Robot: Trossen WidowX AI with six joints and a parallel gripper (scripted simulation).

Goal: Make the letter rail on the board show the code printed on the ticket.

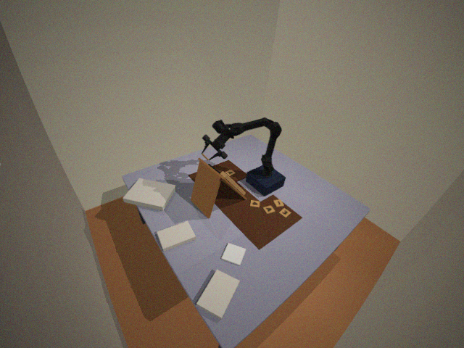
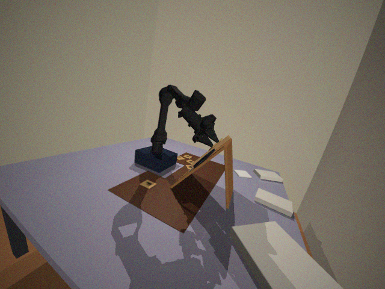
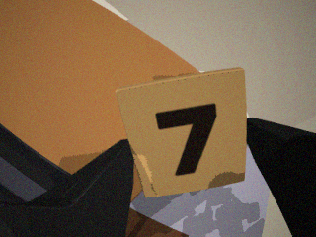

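Observation:
My gripper [image 1: 205, 156] [image 2: 215, 144] [image 3: 189, 138] is shut on a tan tile with a black 7 [image 1: 204, 156] [image 3: 227, 148], held by its side edges. It is raised near the top of the tilted wooden board [image 1: 206, 188] [image 2: 228, 177], towards its far end in the top view. The pale rail [image 1: 234, 184] runs along the board's sloped face. One loose tile [image 1: 230, 172] [image 2: 148, 183] lies on the brown mat [image 1: 258, 233] [image 2: 124, 188] beyond the board. Several others, such as this tile [image 1: 254, 204], lie on the mat near the arm base. Their characters and the ticket's code are unreadable.
White blocks [image 1: 149, 193] [image 1: 175, 235] [image 1: 218, 293] and a thin white square [image 1: 233, 254] [image 2: 242, 173] stand on the lilac counter [image 1: 318, 209] behind and beside the board. The dark blue arm base [image 1: 265, 180] [image 2: 156, 159] stands at the mat's edge.

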